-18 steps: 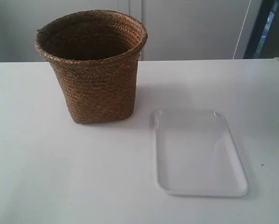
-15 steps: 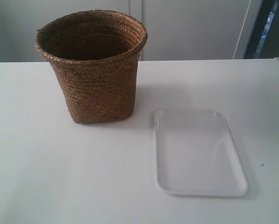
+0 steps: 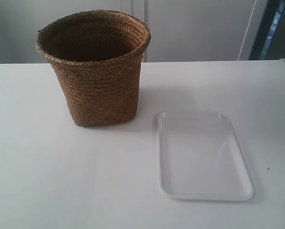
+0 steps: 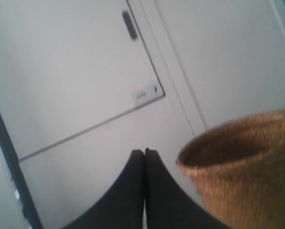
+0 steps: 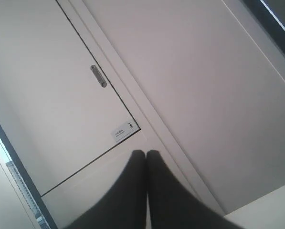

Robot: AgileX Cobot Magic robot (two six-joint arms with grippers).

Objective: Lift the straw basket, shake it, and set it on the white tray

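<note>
- Risk sits with the grasp. The straw basket (image 3: 97, 71) flares to a rim wider than its base and its woven wall looks pliable. A pinch on one side of the rim could buckle the braid, or let the basket swing and slip during a shake.
- Trouble could also come at the set-down. The white tray (image 3: 204, 157) is glossy with a low rim, so a basket lowered off-centre may straddle that rim and tip, or nudge the tray across the smooth tabletop (image 3: 47, 181).
- Basket stands upright on the tabletop, mouth up, apart from the tray, one corner of which lies near the basket's base. Neither arm shows in the exterior view.
- Brown straw runs in tight braided rows, with a thicker plaited band around the lip. The interior is shadowed and nothing can be made out in it. No handles are visible.
- Left gripper (image 4: 144, 152) has its dark fingers pressed together on nothing, with the basket's rim close beside it. The right gripper (image 5: 146, 152) is likewise closed and empty, facing pale cabinet doors (image 5: 61, 95).
- Both would likely need to open before any lift begins.
</note>
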